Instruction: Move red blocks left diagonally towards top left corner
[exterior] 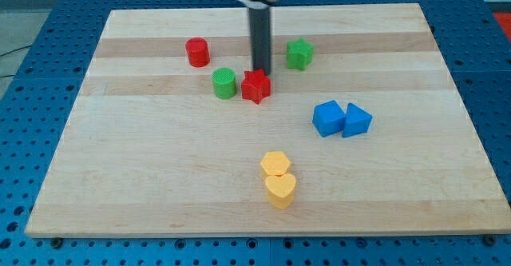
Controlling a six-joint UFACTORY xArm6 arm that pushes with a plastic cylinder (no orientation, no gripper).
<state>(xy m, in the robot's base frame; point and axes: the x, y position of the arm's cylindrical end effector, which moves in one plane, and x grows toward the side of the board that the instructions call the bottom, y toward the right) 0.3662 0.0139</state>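
A red cylinder [197,52] stands at the upper left of the wooden board [144,178]. A red star block [255,86] sits near the upper middle, touching or nearly touching a green cylinder [224,83] on its left. My tip [262,71] is at the end of the dark rod, just behind the red star's upper right edge, close against it.
A green star block [299,53] lies to the right of the rod. A blue cube [328,118] and a blue triangular block [356,121] sit together at the right. A yellow hexagon [275,164] and a yellow heart [280,190] sit together at the lower middle.
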